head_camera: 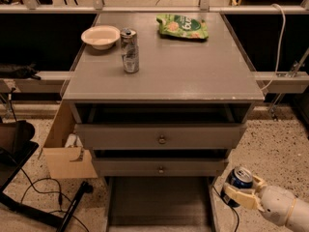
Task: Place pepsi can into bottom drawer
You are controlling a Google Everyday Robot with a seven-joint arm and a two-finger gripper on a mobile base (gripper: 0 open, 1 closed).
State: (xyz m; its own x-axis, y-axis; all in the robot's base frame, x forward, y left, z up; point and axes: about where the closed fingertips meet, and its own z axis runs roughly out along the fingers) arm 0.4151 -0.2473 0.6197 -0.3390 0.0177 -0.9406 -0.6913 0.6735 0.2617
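Observation:
The pepsi can [237,181], dark blue with a silver top, is held upright in my gripper [240,193] at the lower right. The cream fingers [243,196] are closed around its body. The can hangs just right of the bottom drawer [159,202], which is pulled out as a wide shallow grey tray below the two knobbed drawers. The can is outside the drawer's right wall, a little above floor level.
A slim silver can [129,50], a white bowl [100,36] and a green chip bag [182,26] sit on the cabinet top. A cardboard box [66,151] stands left of the cabinet. Black cables [43,192] run across the speckled floor.

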